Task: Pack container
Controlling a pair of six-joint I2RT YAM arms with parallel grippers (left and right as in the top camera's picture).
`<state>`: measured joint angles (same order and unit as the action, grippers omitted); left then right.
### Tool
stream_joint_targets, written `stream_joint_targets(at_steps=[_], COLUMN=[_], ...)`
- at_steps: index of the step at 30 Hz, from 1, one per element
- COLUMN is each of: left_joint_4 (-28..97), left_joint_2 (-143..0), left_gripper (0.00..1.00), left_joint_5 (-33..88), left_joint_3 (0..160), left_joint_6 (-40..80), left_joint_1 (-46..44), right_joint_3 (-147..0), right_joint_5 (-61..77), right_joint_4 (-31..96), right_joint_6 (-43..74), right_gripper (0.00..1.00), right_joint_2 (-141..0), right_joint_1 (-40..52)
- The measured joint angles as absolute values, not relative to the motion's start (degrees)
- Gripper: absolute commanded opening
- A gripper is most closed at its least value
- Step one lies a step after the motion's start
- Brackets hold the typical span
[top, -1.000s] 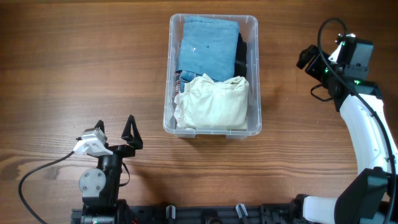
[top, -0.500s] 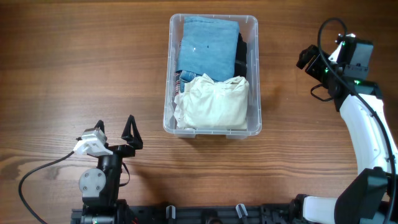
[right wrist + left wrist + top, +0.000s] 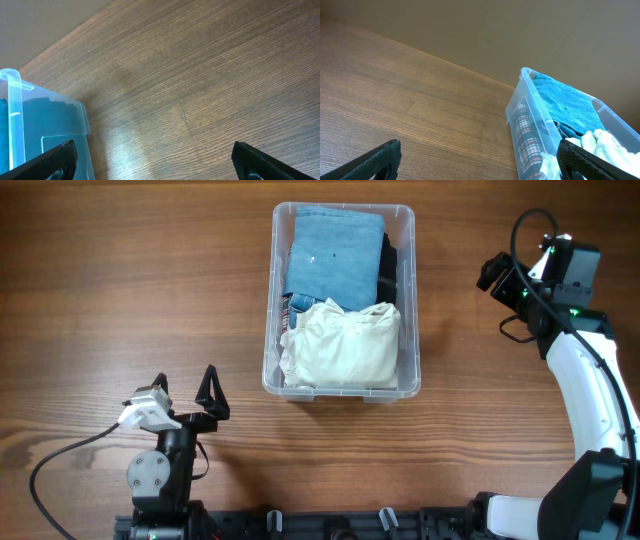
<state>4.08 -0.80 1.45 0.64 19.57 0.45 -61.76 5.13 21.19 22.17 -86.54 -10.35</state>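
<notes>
The clear plastic container stands at the top middle of the table. It holds a folded blue garment, a cream garment, a plaid piece at its left wall and a dark piece at its right wall. My left gripper is open and empty near the front left, well away from the container, which shows in the left wrist view. My right gripper is open and empty to the right of the container, whose corner shows in the right wrist view.
The wooden table surrounds the container on all sides. A cable runs from the left arm's base along the front left. The right arm stands along the right edge.
</notes>
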Motion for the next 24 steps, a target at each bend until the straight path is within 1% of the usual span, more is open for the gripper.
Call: stream_joint_targets(at_steps=[12,15,20,24], left_joint_4=[4.1,4.1,4.08,4.08], left_joint_2=[-0.8,-0.78,-0.78,-0.78], left_gripper=[1.0,1.0,1.0,1.0], left_joint_5=[1.45,1.45,1.45,1.45], left_joint_3=[0.64,0.64,0.64,0.64], left_joint_6=[19.55,19.57,19.57,19.57], left_joint_1=[0.45,0.45,0.45,0.45], right_joint_3=[-61.76,-61.76,-61.76,-61.65], right_joint_5=[5.13,5.13,5.13,3.33], right_joint_4=[21.32,21.47,21.19,21.04], right_joint_6=[22.15,22.17,22.15,22.13], right_gripper=[1.0,1.0,1.0,1.0], right_joint_2=[-85.76,-80.29,-65.43,-56.16], right_joint_1=[-10.35,-10.35,-10.35,-10.33])
